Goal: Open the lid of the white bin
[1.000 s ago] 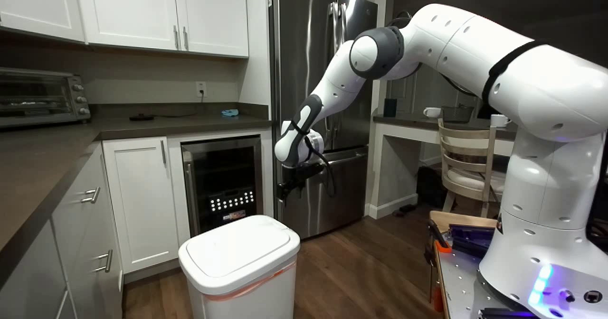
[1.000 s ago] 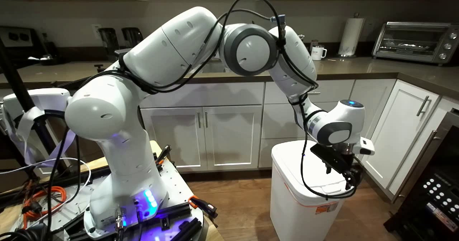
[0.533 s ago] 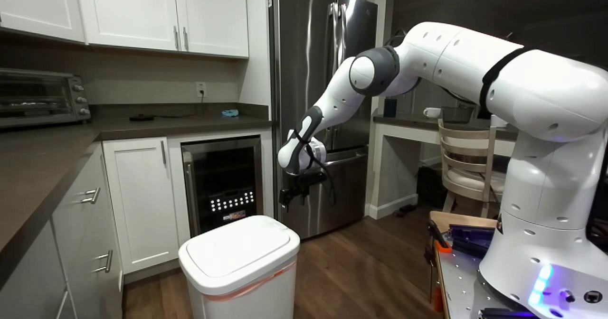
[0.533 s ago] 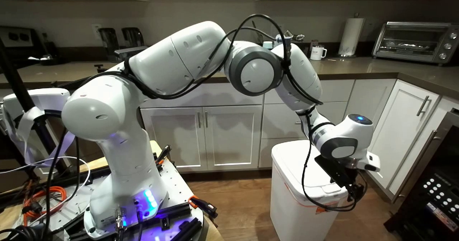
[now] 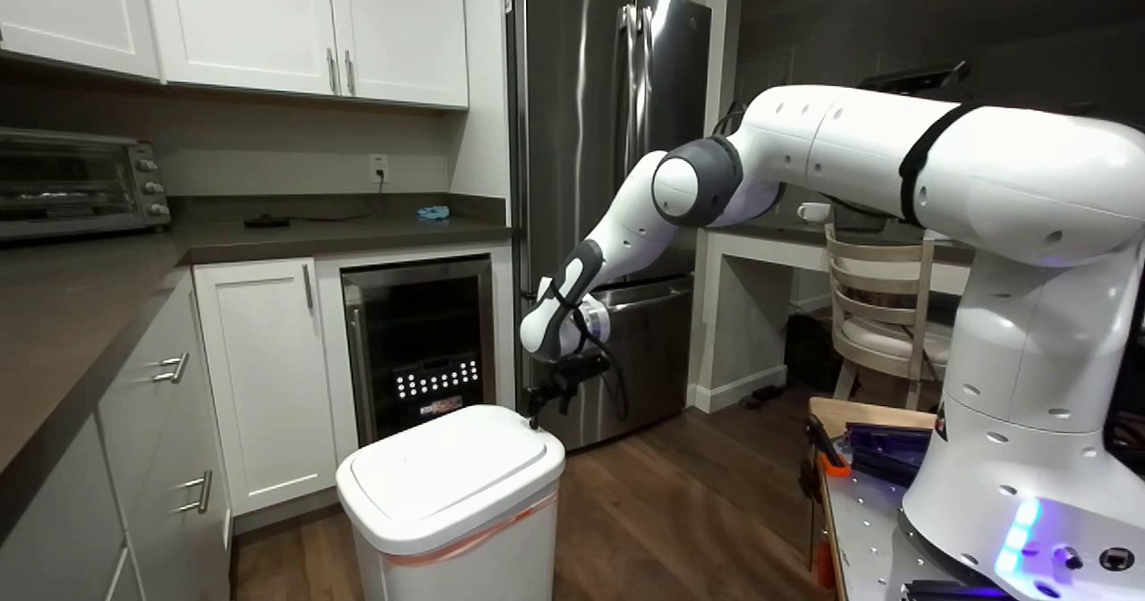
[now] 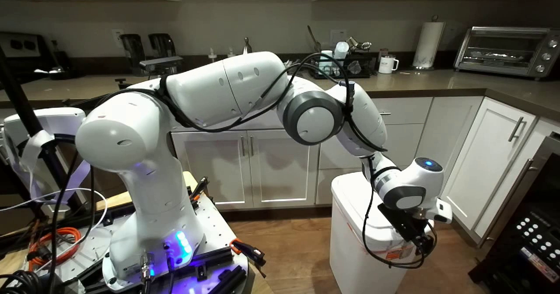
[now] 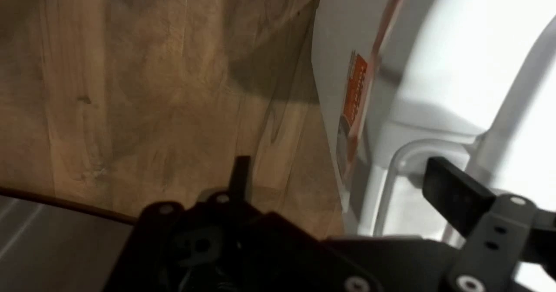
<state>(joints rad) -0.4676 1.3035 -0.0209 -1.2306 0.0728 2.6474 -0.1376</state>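
Two spread fingers (image 7: 455, 194) have sunk to one end of the white bin (image 5: 487, 568), making its closed lid (image 5: 447, 464) seem reachable.

White is seen on bin (image 5: 479, 572) and lid (image 5: 449, 465), orange on label (image 7: 355, 87), black on gripper (image 7: 340, 172), brown woodgrain on floor (image 7: 173, 79).

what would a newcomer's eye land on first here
Probably the white robot arm, arching across both exterior views. Next, low in both exterior views, the white bin, lid shut, with the open gripper at its edge. Then perhaps the tall steel fridge behind the arm in an exterior view.
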